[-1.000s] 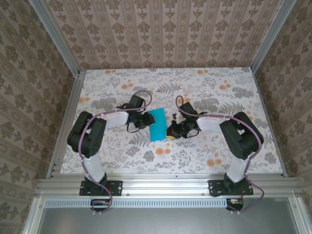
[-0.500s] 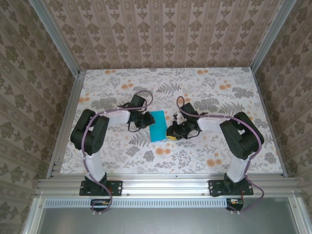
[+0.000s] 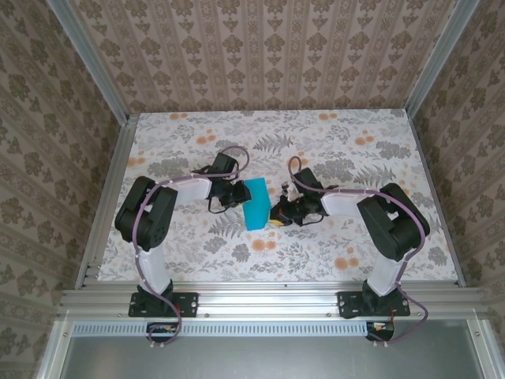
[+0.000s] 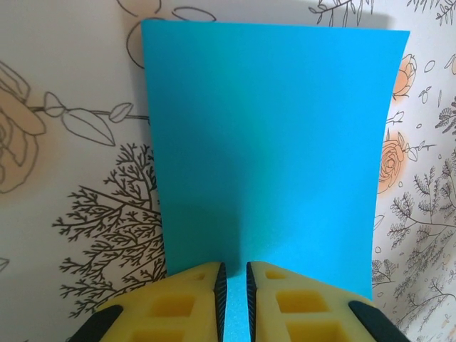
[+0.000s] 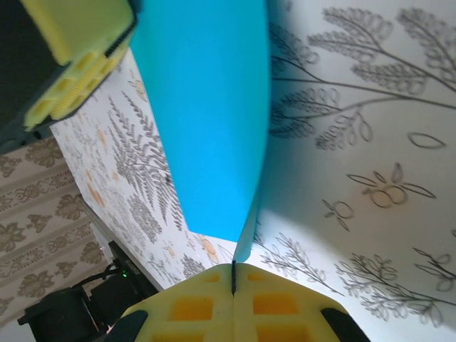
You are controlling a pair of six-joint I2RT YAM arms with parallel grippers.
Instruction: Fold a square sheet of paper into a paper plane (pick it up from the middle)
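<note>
The square sheet of paper (image 3: 256, 207), plain teal-blue, sits mid-table between both grippers. In the left wrist view the sheet (image 4: 271, 142) stretches away from the fingers, shaded darker on its left half as if bent along the middle. My left gripper (image 4: 234, 267) has its jaws drawn in to a narrow gap with paper standing in it. My right gripper (image 5: 234, 265) is shut on the sheet's near edge, and the sheet (image 5: 206, 107) rises curved off the table. From above, the left gripper (image 3: 239, 195) is at the sheet's left edge and the right gripper (image 3: 274, 213) at its right edge.
The floral-patterned table (image 3: 339, 142) spreads around the sheet. An aluminium frame rail (image 3: 110, 197) and wallpapered walls close in the sides and back. The left gripper's yellow finger (image 5: 78, 43) shows at the sheet's far end in the right wrist view.
The left arm has shifted a little to the right, bringing its gripper in onto the sheet's left edge. The sheet has tilted slightly. The right gripper stays at the right edge.
</note>
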